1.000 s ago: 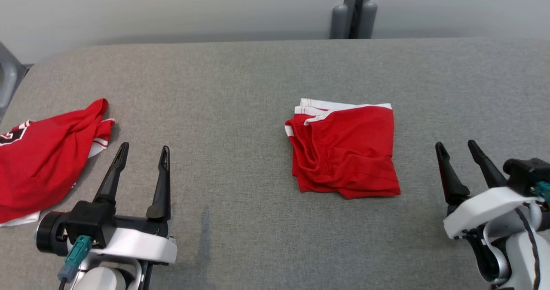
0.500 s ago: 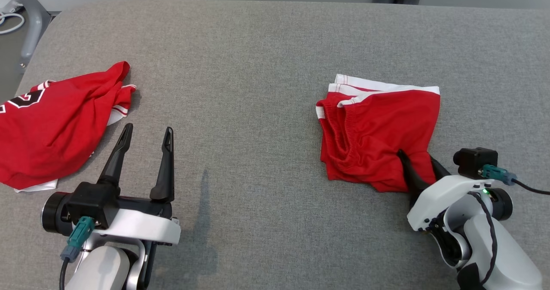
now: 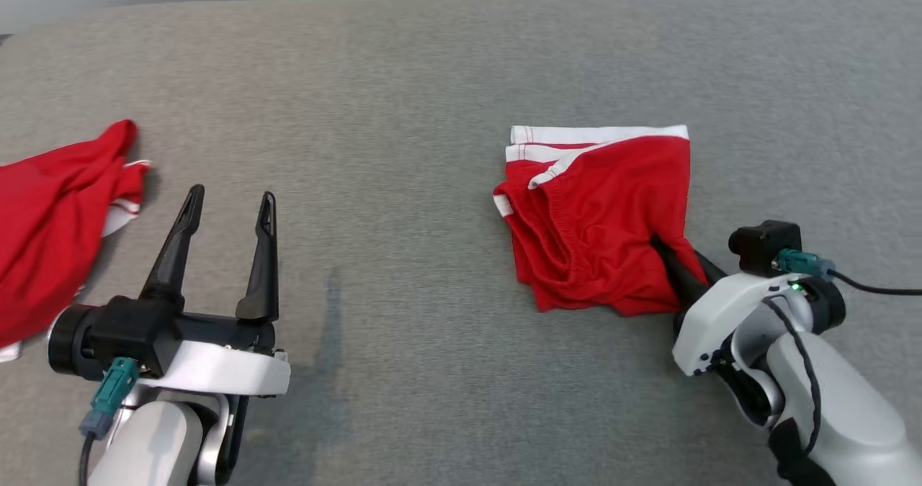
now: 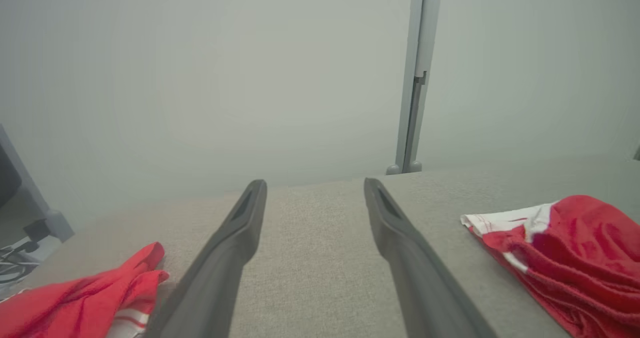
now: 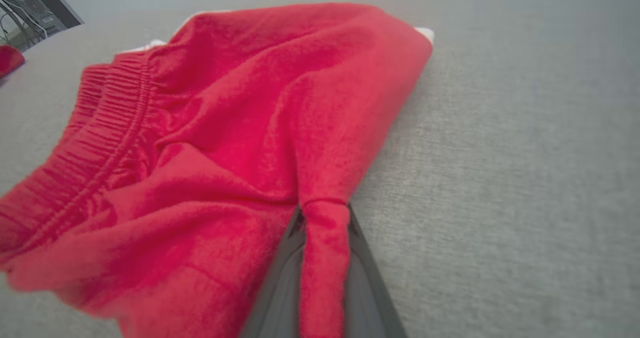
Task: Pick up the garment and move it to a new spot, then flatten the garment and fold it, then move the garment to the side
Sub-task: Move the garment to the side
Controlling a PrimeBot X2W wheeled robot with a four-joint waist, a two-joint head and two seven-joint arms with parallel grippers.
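Right wrist view gives me the grip plainly: the right gripper [image 5: 324, 212] has its jaws pinching a ridge of red cloth at the near right corner of the shorts [image 3: 598, 212]. They lie right of the middle of the grey surface [image 3: 403, 97], well in from its edges, doubled over with the white trim toward the far edge. I judge flattening and folding done, with only the move to the side left. The left gripper [image 3: 230, 196] hangs empty, jaws spread, near a second red garment [image 3: 50, 212] toward the left edge.
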